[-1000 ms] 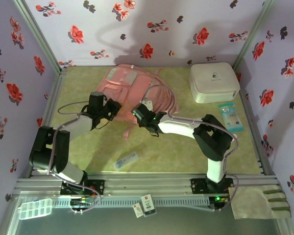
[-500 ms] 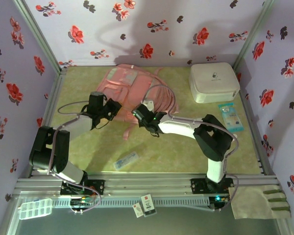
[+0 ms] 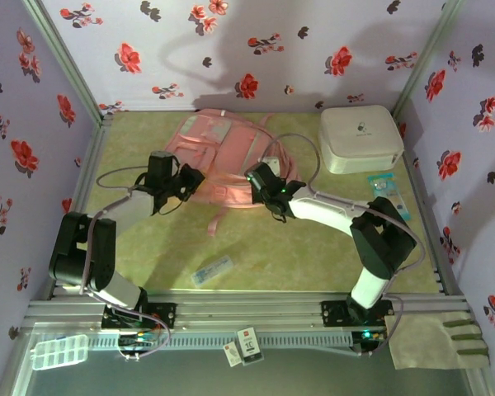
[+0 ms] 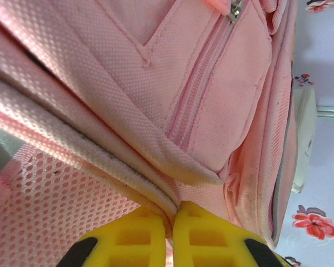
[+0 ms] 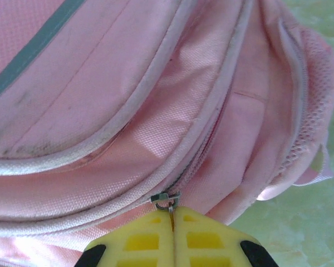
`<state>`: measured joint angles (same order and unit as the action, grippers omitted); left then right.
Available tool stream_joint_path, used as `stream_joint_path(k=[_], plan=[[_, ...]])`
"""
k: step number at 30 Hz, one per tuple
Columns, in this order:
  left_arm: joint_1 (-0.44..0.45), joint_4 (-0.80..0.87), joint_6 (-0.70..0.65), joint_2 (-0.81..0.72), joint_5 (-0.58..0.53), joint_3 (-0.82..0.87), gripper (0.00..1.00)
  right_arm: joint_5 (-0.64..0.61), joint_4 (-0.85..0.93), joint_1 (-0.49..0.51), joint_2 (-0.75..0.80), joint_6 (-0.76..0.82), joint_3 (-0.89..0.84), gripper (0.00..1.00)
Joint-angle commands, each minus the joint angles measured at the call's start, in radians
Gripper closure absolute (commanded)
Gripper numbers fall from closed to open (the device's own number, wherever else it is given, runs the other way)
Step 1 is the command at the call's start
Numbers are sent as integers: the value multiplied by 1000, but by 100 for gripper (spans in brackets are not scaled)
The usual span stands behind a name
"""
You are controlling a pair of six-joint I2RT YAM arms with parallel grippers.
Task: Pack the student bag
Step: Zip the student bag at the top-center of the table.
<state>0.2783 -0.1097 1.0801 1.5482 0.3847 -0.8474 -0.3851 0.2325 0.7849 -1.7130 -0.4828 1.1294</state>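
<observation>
We are looking at the student bag (image 3: 223,153), which is lying flat toward the back of the green bench (image 3: 313,247), just in front of the rear wall and to the left of a white hard case (image 3: 360,138). It is showing soft pink fabric with paler pocket panels, pale piping that is looking grubby in places, a grey stripe, pink mesh at the side and loose pink straps trailing toward the near edge.

The left gripper (image 4: 170,222) is pressing its yellow fingers together on a piped seam of the bag, beside a mesh panel. The right gripper (image 5: 171,222) is pinching the small metal zip pull (image 5: 167,199) between its closed fingers, at the bag's right side.

Turning to containers, we are finding the bag's visible zips lying closed along their seams, so its contents are staying hidden from us. The white hard case is sitting with its lid down, and we cannot tell what it is holding. A blue packet (image 3: 388,196) is lying just in front of that case. A clear compartment box (image 3: 59,352) is resting below the bench's near rail at the left; its cells are too small for us to read.
</observation>
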Motion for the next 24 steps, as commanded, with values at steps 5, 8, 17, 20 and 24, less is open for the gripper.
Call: stream_joint_path(k=[5, 8, 17, 20, 24], plan=[[-44, 123, -124, -71, -99, -41, 60, 313, -116, -23, -41, 172, 57, 100], [-59, 148, -113, -131, -133, -11, 48, 439, -153, -23, -100, 132, 122, 100], [-52, 22, 21, -230, -62, 122, 35, 630, -193, -1, -276, 35, 327, 100], [-34, -62, 66, -207, -17, 136, 36, 629, -188, 11, -283, 40, 345, 100], [-15, -135, 115, -159, -10, 136, 43, 623, -182, 20, -275, 45, 339, 100]])
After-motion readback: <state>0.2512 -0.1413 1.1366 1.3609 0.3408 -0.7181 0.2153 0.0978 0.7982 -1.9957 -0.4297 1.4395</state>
